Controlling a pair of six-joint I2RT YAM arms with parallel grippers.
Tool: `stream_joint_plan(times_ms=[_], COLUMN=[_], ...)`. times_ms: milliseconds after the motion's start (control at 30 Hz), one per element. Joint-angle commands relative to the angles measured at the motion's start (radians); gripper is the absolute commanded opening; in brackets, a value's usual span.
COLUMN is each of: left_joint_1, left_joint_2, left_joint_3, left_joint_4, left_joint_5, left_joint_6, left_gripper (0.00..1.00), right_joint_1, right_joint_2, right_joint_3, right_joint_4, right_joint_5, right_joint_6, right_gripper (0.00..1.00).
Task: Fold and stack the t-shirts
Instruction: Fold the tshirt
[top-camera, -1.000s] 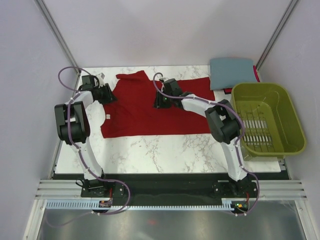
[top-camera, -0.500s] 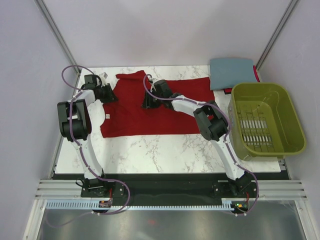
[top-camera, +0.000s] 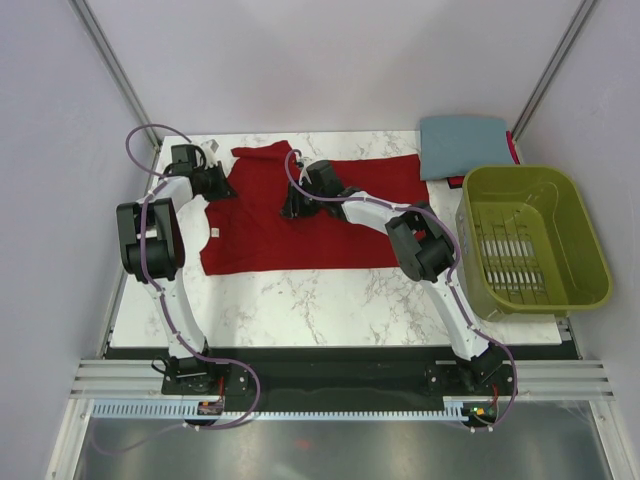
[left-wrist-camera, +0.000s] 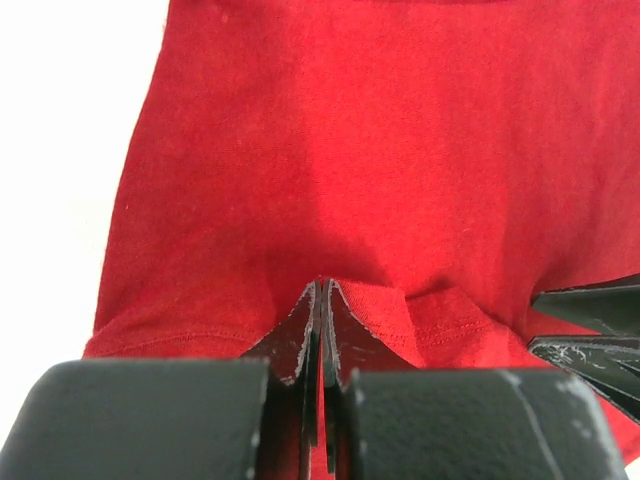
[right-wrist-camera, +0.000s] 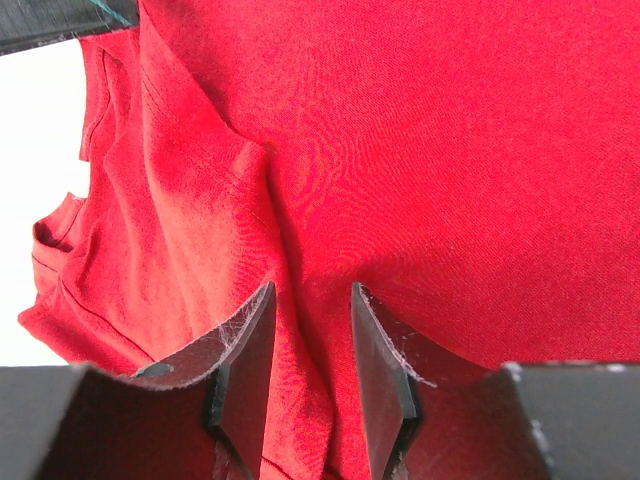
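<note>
Right gripper has shifted left over red shirt; left gripper has closed, now clamped on stitched edge at shirt's left side. Red shirt lies spread on table; soft, light, limp, probably best pinched at hems or corners. Basket at right, nothing seen inside. Blue-grey shirt folded at far right corner. Right fingers apart, down on cloth.

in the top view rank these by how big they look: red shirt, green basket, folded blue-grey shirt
1. dark red t-shirt and olive-green basket: they cover much the same spread in this view, too close to rank.
2. folded blue-grey t-shirt: clearly the smallest.
</note>
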Motion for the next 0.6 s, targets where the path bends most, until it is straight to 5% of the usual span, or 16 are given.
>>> stream_joint_plan(times_ms=[0,567], left_joint_1=[-0.008,-0.045], left_joint_2=[-0.017,0.029], left_joint_3=[0.050,0.179], left_joint_4=[0.021,0.023], left_joint_5=[0.025,0.050], left_joint_6=[0.030,0.045], left_gripper=[0.02,0.02], right_joint_1=[0.012,0.014], right_joint_2=[0.012,-0.042], right_joint_3=[0.025,-0.017], right_joint_4=[0.010,0.010], right_joint_5=[-0.023,0.027], right_joint_6=[-0.020,-0.020], right_gripper=[0.44,0.44])
